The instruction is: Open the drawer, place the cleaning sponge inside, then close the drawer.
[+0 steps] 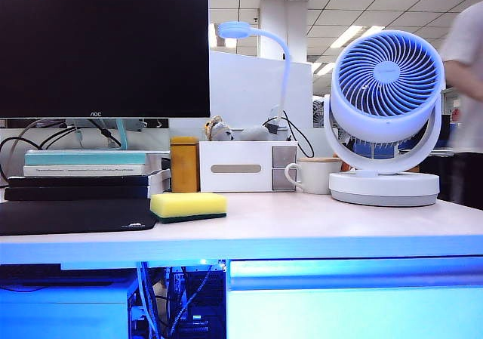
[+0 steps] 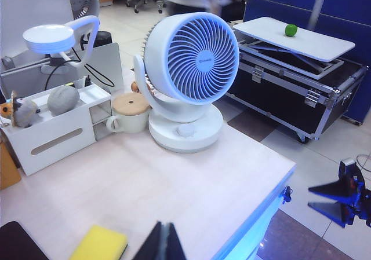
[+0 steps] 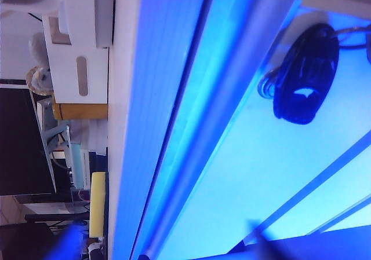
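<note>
The yellow cleaning sponge [image 1: 188, 205] with its dark green layer lies flat on the desk top near the front edge, beside a black mouse pad [image 1: 72, 216]. It also shows as the sponge [image 2: 99, 244] and the sponge [image 3: 97, 205]. Below the desk top on the right, the blue-tinted white drawer [image 1: 355, 309] sits flush, its long lip handle [image 1: 355, 272] along the top. My left gripper [image 2: 163, 247] hangs shut and empty well above the desk. My right gripper [image 3: 168, 249] is open close to the drawer front [image 3: 261, 156], its blurred fingers either side of the handle [image 3: 232, 98]. It does not show in the exterior view.
At the back of the desk stand a monitor [image 1: 104, 48], stacked books [image 1: 83, 174], an amber container [image 1: 184, 165], a white desktop box [image 1: 238, 167], a mug [image 1: 313, 176], a fan [image 1: 385, 112] and a lamp [image 1: 249, 33]. Cables hang under the desk at the left [image 1: 177, 301].
</note>
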{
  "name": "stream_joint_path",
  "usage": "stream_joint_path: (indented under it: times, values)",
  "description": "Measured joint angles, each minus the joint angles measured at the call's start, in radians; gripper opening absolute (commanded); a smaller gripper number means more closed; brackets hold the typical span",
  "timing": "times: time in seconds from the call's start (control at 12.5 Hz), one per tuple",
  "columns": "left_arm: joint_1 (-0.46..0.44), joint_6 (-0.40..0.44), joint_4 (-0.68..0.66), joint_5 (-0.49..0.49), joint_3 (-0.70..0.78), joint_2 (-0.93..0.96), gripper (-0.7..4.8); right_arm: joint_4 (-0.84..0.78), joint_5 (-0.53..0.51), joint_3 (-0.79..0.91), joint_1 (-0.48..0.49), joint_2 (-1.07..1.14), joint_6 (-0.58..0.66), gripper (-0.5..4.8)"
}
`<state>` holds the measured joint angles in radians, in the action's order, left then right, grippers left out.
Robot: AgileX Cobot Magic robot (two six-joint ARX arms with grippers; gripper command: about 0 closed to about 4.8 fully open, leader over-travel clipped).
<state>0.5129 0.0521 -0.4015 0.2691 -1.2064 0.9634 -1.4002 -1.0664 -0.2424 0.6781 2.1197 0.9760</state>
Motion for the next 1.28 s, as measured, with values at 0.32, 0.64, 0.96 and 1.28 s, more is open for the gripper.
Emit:
stream_joint_path:
  times: [0.32,0.64,0.96,1.28]
  values:
    - [0.0,0.0,-0.003,0.0,0.0,0.0,-0.06,0.001,0.018,-0.053,-0.002,0.0,0.01,4.26]
    - [0.0,0.0,-0.004,0.0,0.0,0.0,-0.06,0.0,0.018,-0.119,-0.032,0.0,0.035,4.45]
    - [0.0,0.0,-0.028,0.0,0.0,0.004,-0.06,0.02,0.068,-0.231,-0.138,0.001,0.084,4.79]
    - [0.0,0.0,-0.03,0.0,0.0,0.005,-0.06,0.068,0.071,-0.268,-0.16,0.005,0.116,4.79]
